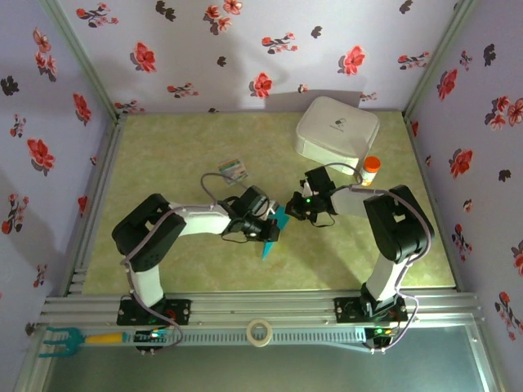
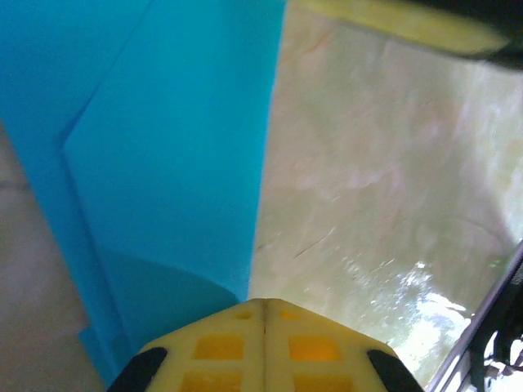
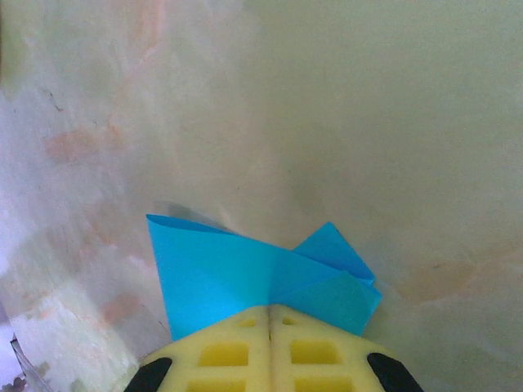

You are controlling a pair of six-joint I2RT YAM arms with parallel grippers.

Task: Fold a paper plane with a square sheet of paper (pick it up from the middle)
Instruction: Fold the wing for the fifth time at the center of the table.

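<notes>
Top external view: my left hand (image 1: 272, 230) and right hand (image 1: 292, 207) meet over the mottled green counter (image 1: 180, 261), both pinched shut, the right on the creased, pointed turquoise-blue sheet of paper (image 1: 268, 247), the left empty over it.

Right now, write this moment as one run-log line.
left tool: shut, empty, over paper plane | right tool: shut on paper plane

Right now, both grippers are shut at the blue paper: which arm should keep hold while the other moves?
Right, probably: the left gripper is shut on nothing over the paper plane's long body; the right gripper pinches just a short folded end.
</notes>
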